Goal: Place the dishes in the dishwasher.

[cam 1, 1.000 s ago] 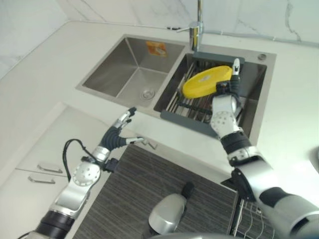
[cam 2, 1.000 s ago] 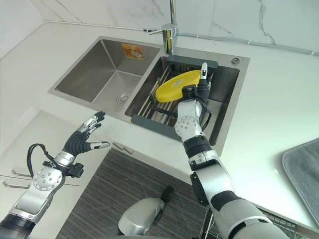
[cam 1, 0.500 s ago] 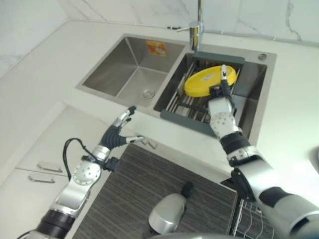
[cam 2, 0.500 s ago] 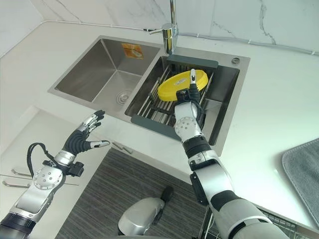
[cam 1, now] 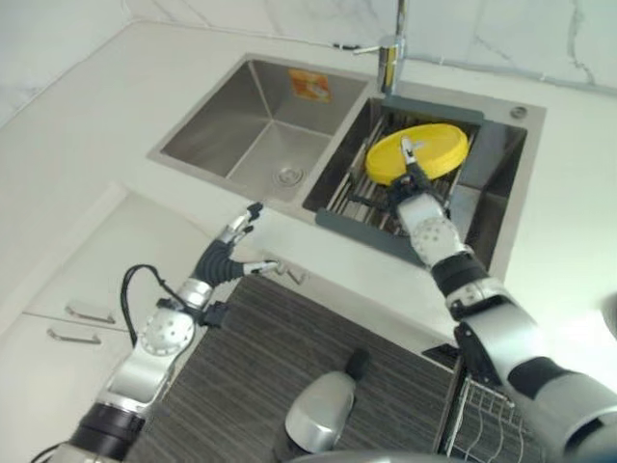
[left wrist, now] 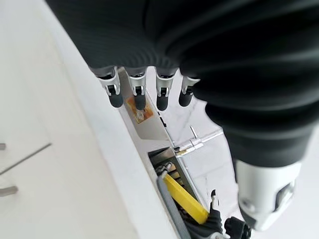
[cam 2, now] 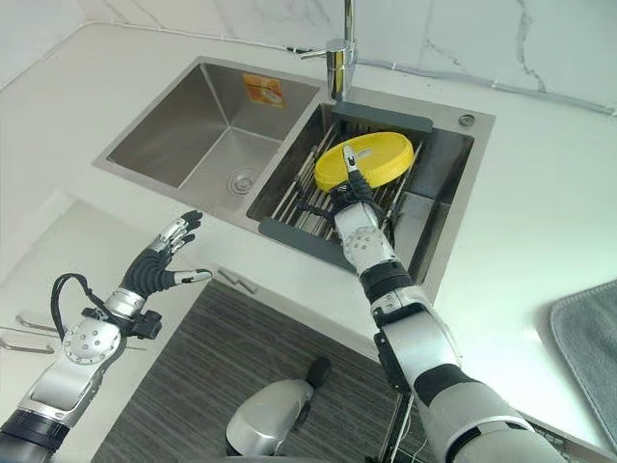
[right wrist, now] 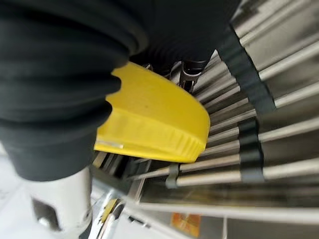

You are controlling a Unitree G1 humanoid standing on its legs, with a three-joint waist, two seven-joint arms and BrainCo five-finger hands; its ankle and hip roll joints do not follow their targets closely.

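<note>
- The yellow plate lies tilted on the drying rack in the right-hand basin of the sink, its far edge toward the tap — not yet lifted out, by the look of it.
- The right hand is on the plate's near edge, one finger laid straight across the yellow face. In the right wrist view the plate sits right against the hand's dark cover, and a finger shows behind the rim, but whether the fingers are curled round the rim or only resting on it I cannot tell.
- The left hand hovers well apart, over the front edge of the white surface, fingers wide and relaxed, thumb out, holding nothing.
- At the lower right of the left eye view a wire basket shows — probably the dishwasher's, so the plate has to come up, over the sink's front rim and down.
- Risks, as I judge them:
  - a hold on one edge only could let the smooth plate pivot or slip from the fingers as it is lifted;
  - the low edge could catch between the rack's bars and drag the rack along;
  - swinging out, the plate could knock the basin wall or the surface's edge.
</note>
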